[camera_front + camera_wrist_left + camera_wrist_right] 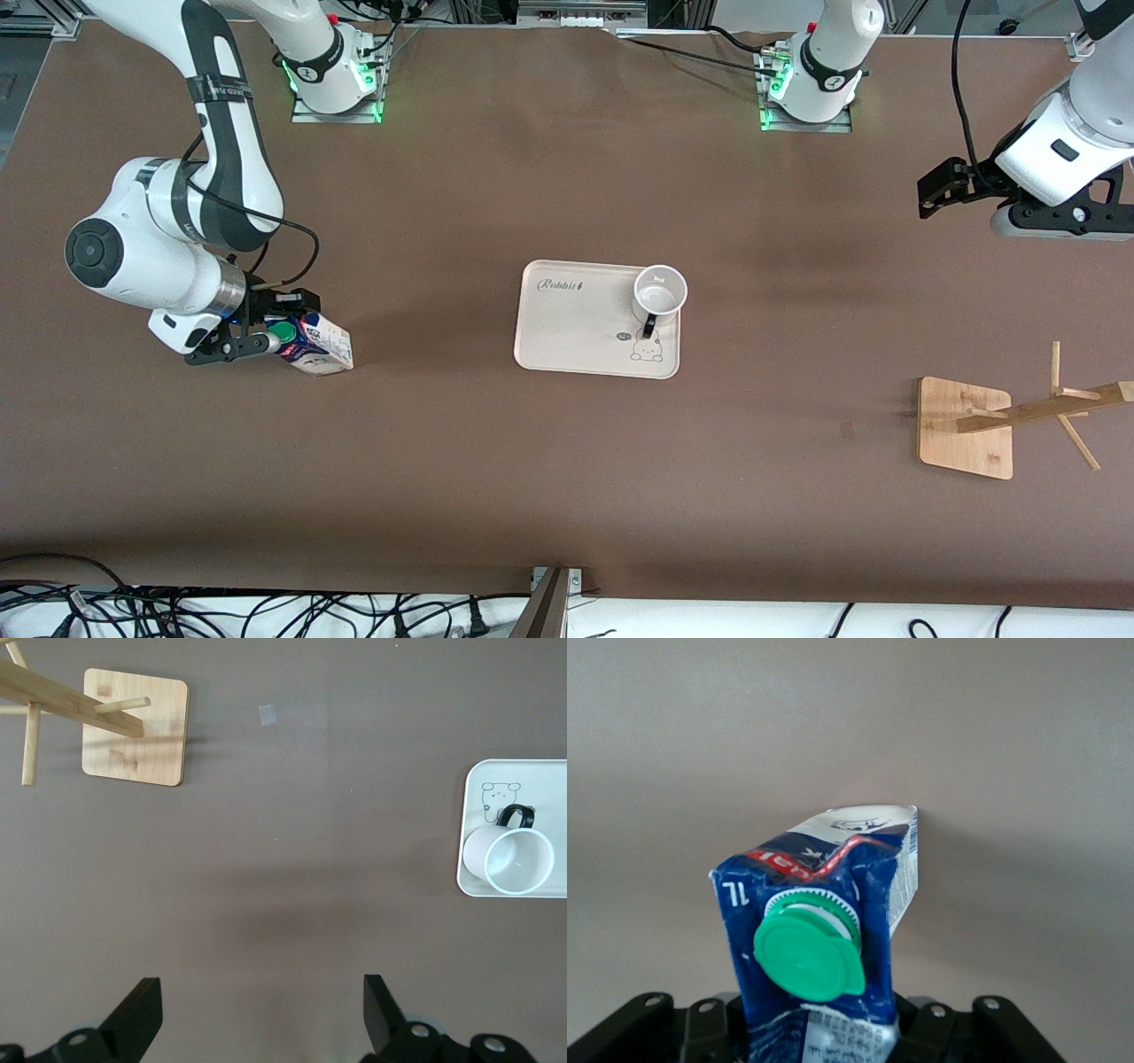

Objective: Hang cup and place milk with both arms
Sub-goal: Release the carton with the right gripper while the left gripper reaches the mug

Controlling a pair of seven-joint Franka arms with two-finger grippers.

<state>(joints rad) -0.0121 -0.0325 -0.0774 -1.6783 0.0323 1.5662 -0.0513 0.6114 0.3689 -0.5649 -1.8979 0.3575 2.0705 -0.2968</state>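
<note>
on the brown table (532, 478), right gripper (266, 332) was opening around the milk (319, 344) near its cap; left gripper (261, 1014) waited, jaws spread.

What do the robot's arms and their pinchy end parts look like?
Both arms are glossy white with dark grey joints and black cables; green lights glow at their bases. The right end effector and the left end effector are black, each with two fingers. Black tape bands the right arm.

Brown table (567, 496), cables (221, 611) along its edge
</note>
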